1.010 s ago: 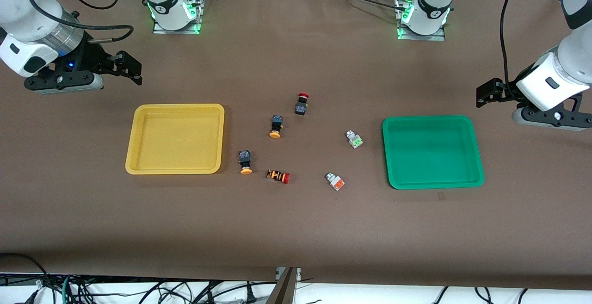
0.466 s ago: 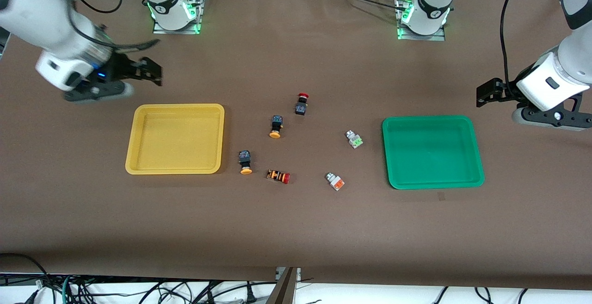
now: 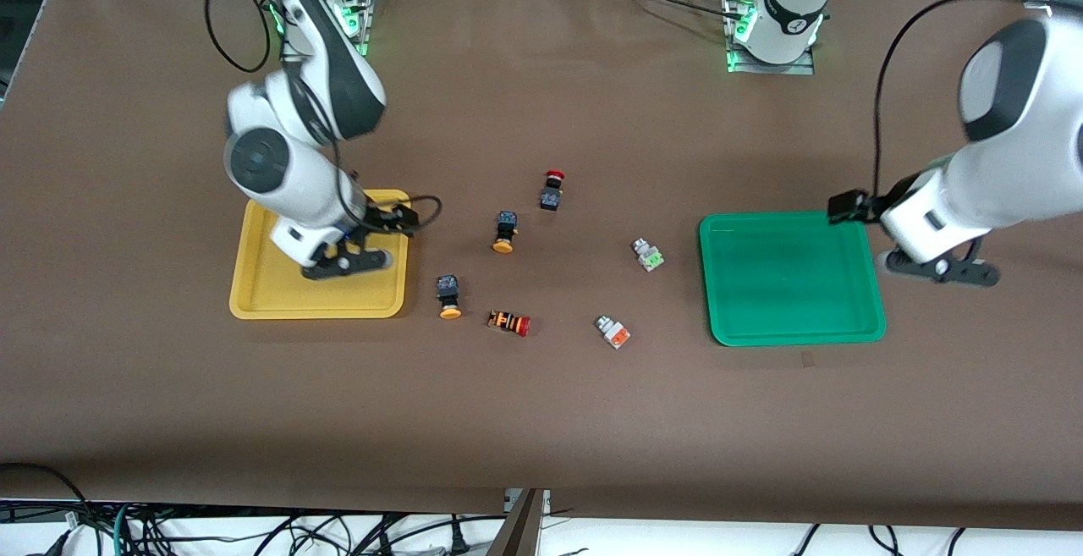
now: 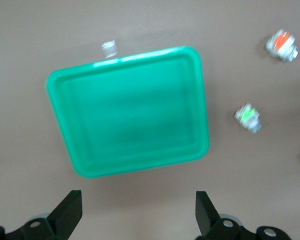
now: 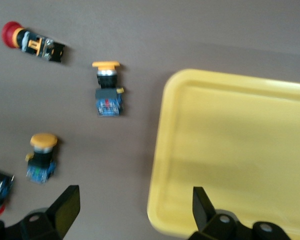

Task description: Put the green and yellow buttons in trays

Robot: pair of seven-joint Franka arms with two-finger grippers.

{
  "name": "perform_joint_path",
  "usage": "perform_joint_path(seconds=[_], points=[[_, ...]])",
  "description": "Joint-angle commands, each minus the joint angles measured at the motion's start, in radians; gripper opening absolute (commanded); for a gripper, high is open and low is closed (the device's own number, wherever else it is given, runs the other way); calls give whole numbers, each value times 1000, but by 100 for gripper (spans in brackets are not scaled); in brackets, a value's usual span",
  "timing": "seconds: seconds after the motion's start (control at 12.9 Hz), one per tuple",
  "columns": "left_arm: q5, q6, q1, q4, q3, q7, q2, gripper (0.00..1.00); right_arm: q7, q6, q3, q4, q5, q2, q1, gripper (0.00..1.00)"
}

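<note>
Two black-bodied buttons with yellow caps [image 3: 504, 231] [image 3: 448, 295] lie between the trays, nearer the yellow tray [image 3: 254, 285]; they also show in the right wrist view [image 5: 108, 90] [image 5: 42, 157]. The green-faced button [image 3: 648, 255] [image 4: 247, 117] and the orange-faced button [image 3: 612, 332] [image 4: 281, 45] lie nearer the green tray [image 3: 871, 319] [image 4: 127, 112]. Both trays hold nothing. My right gripper [image 3: 347, 261] [image 5: 134, 210] is open and empty over the yellow tray's [image 5: 240, 150] edge toward the buttons. My left gripper [image 3: 937, 270] [image 4: 137, 215] is open and empty over the table beside the green tray, toward the left arm's end.
A black button with a red cap [image 3: 552, 189] lies farther from the front camera than the yellow-capped ones. An orange-striped button with a red cap [image 3: 509, 322] [image 5: 32, 42] lies beside the nearer yellow-capped button. A small pale mark [image 4: 109, 48] is on the cloth by the green tray.
My right arm has swung in from its end of the table to over the yellow tray. My left arm has moved in and down toward the green tray. The buttons have not moved.
</note>
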Motion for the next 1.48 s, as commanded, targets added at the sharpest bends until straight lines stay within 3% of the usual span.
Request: perform_joint_path(seconds=[0.0, 0.23, 0.47, 0.7, 0.93, 1.01, 1.17, 1.32, 1.4], points=[[-36, 83, -56, 19, -3, -206, 89, 100, 66, 124, -6, 34, 14, 107, 45, 99], [-36, 184, -164, -17, -3, -510, 165, 100, 125, 235, -6, 49, 14, 188, 64, 99], [-24, 425, -277, -173, -3, -793, 201, 100, 152, 333, -6, 50, 14, 249, 82, 95], [-23, 733, -314, -385, -5, -871, 201, 100, 153, 357, -6, 50, 14, 265, 89, 77], [-23, 863, -356, -447, -5, -943, 244, 100, 152, 358, -6, 50, 14, 266, 89, 61], [-24, 863, -369, -447, -5, -945, 256, 90, 152, 357, -6, 50, 14, 265, 89, 50], [-24, 863, -373, -439, -5, -947, 265, 42, 123, 338, -12, 55, 12, 245, 78, 28], [-24, 861, -368, -432, -5, -951, 264, 2, 91, 202, -18, 70, 11, 176, 50, 24], [-24, 857, -368, -429, -3, -962, 258, 0, 66, 139, -18, 75, 9, 146, 34, 24]])
